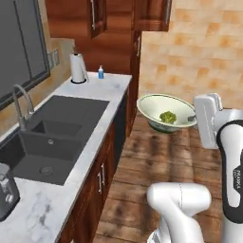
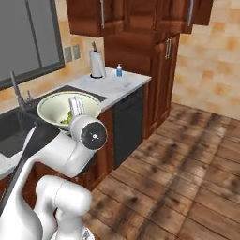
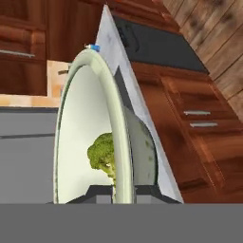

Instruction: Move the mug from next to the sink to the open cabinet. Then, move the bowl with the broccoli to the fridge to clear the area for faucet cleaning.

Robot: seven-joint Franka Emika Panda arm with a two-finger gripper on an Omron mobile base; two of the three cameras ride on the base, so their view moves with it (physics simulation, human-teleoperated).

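Fingers point(image 3: 124, 190) pinch bowl point(image 1: 156, 107) rim, tips cut off; broccoli point(image 1: 167, 116) inside

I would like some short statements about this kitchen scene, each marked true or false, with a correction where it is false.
1. The gripper is shut on the rim of the bowl. True.
2. The bowl is resting on the counter beside the sink. False: it is held in the air, over the wooden floor in the left base view.
3. The broccoli lies inside the bowl. True.
4. The paper towel roll stands in the sink basin. False: it stands on the counter by the wall, next to the small blue-capped bottle.
5. The faucet stands at the window side of the sink. True.
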